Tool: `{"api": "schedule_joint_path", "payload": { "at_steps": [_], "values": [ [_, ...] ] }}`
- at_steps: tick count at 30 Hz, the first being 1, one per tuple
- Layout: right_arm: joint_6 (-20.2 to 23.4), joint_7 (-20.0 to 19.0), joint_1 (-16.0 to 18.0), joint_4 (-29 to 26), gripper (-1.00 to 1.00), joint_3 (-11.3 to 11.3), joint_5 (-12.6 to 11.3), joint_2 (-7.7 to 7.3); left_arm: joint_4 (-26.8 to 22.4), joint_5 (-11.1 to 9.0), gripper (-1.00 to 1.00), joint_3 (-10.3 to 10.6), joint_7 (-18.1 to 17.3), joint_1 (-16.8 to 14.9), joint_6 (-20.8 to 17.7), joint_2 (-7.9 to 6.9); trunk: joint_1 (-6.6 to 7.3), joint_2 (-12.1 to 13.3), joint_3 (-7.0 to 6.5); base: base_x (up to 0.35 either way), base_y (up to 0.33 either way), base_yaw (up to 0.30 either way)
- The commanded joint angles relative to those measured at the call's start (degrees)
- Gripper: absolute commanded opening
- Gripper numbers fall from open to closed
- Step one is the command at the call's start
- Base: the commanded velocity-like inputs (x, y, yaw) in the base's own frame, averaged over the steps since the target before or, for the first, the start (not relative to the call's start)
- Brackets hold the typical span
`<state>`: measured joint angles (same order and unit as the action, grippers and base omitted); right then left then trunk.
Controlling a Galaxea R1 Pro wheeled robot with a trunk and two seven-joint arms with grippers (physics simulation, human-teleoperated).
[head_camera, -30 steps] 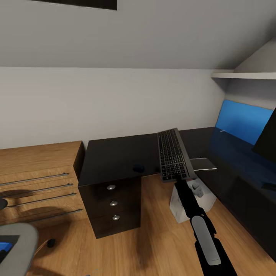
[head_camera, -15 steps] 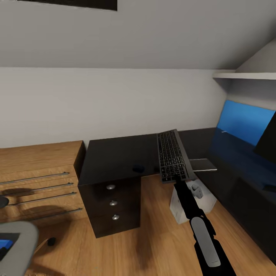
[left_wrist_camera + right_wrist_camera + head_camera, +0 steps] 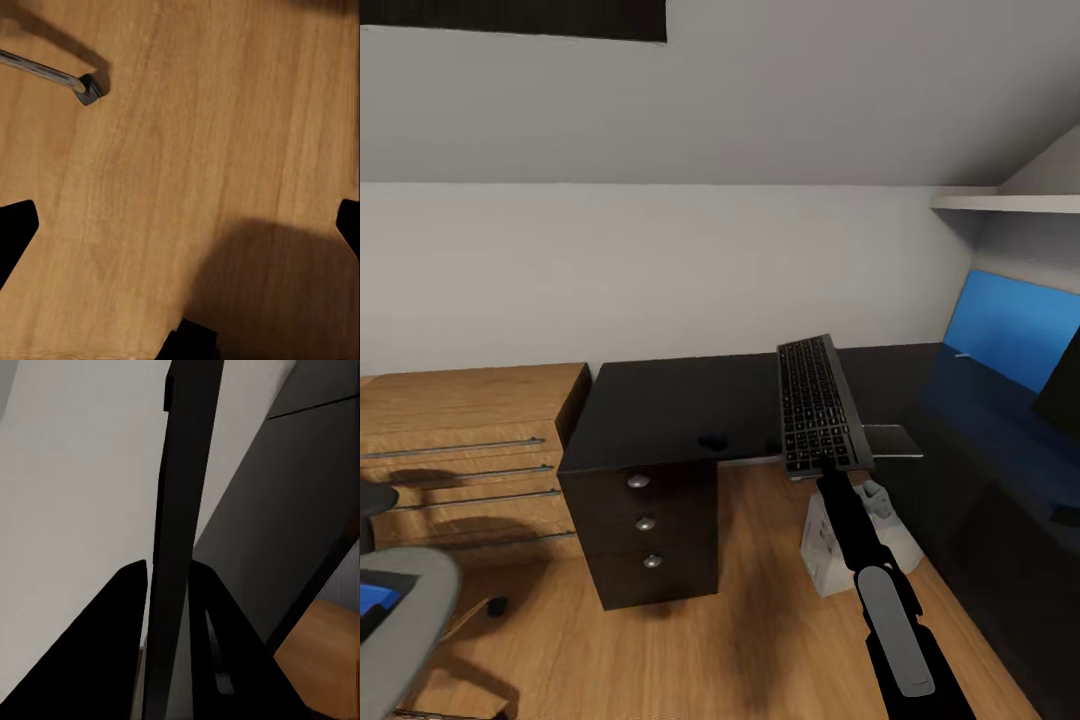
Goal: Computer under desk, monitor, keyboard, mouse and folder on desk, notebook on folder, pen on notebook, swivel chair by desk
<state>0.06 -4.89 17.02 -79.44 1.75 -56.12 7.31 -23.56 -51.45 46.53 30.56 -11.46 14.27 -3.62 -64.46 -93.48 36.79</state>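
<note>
My right gripper (image 3: pixel 826 466) is shut on the near end of the keyboard (image 3: pixel 816 404), holding it above the inner edge of the black desk (image 3: pixel 660 400). In the right wrist view the fingers (image 3: pixel 127 607) clamp the keyboard (image 3: pixel 184 495), seen edge-on. The mouse (image 3: pixel 712 441) lies on the desk near its front edge. The grey computer (image 3: pixel 825 545) stands on the floor under the desk. The monitor (image 3: pixel 1062 390) shows at the right edge. The swivel chair (image 3: pixel 405 615) at lower left carries the blue folder (image 3: pixel 374 598). My left gripper (image 3: pixel 180 229) hangs open over the floor. The notebook lies on the desk, just right of the keyboard.
Black drawers (image 3: pixel 650 520) stand under the desk's left end, with a low oak chest of drawers beside them. A blue wall panel (image 3: pixel 1010 325) and a white shelf (image 3: pixel 1010 203) are at the right. A chair castor (image 3: pixel 88 88) rests on the wood floor (image 3: pixel 690 650).
The camera has shifted a little, so the desk and the blue panel sit slightly differently in the picture. The keyboard stays held in my right gripper over the desk's inner edge.
</note>
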Motion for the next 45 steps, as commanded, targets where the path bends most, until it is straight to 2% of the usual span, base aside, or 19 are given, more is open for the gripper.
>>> {"api": "schedule_joint_path", "payload": {
  "at_steps": [1, 7, 10, 23, 25, 30, 32, 38, 45],
  "values": [
    [0.02, -0.48, 0.03, 0.05, -1.0, -0.04, -0.71, 0.02, -0.05, -0.6, 1.0, 0.49, 0.29, -0.05, 0.32, -0.03, 0.02, -0.03, 0.04, -0.202, -0.222, 0.05],
    [0.15, -0.54, 0.03, 0.07, -1.0, -0.73, -0.74, -0.01, 0.0, -0.38, 1.0, 0.45, 0.29, -0.05, 0.39, 0.09, 0.02, -0.03, 0.02, -0.28, -0.111, 0.019],
    [0.0, -0.52, -0.03, 0.07, -1.0, -3.2, -0.71, -0.04, 0.01, -0.32, 1.0, 0.43, 0.29, -0.05, 0.41, 0.1, 0.02, -0.03, 0.02, -0.333, -0.009, 0.001],
    [0.13, -0.51, -0.09, 0.07, -1.0, -3.47, -0.74, -0.1, 0.01, -0.32, 1.0, 0.45, 0.29, -0.05, 0.39, 0.1, 0.02, -0.03, 0.02, -0.333, -0.021, 0.0],
    [0.06, -0.55, -0.15, 0.07, -1.0, -4.45, -0.74, -0.09, 0.01, -0.39, 1.0, 0.49, 0.29, -0.05, 0.32, 0.09, 0.02, -0.03, 0.02, -0.287, -0.206, 0.0],
    [-0.07, -0.58, -0.15, 0.43, -1.0, -4.96, -0.71, 0.03, 0.01, -0.36, 1.0, 0.49, 0.23, -0.05, 0.26, 0.14, 0.02, -0.03, -0.01, -0.285, -0.21, 0.01],
    [-0.24, -0.56, -0.15, 1.12, -1.0, -5.97, -0.67, 0.01, -0.03, -0.33, 1.0, 0.56, 0.21, -0.05, 0.26, 0.18, 0.02, -0.03, -0.06, -0.253, -0.246, 0.169],
    [-0.32, -0.62, -0.15, 1.46, -1.0, -6.35, -0.65, 0.01, 0.0, -0.39, 1.0, 0.58, 0.2, -0.05, 0.24, 0.19, 0.02, -0.03, -0.16, -0.215, -0.238, 0.243],
    [-0.32, -0.68, -0.15, 1.53, -1.0, -6.37, -0.73, -0.02, 0.01, -0.4, 1.0, 0.58, 0.2, -0.05, 0.23, 0.19, 0.02, -0.03, -0.16, -0.324, -0.032, 0.265]
  ]
}}
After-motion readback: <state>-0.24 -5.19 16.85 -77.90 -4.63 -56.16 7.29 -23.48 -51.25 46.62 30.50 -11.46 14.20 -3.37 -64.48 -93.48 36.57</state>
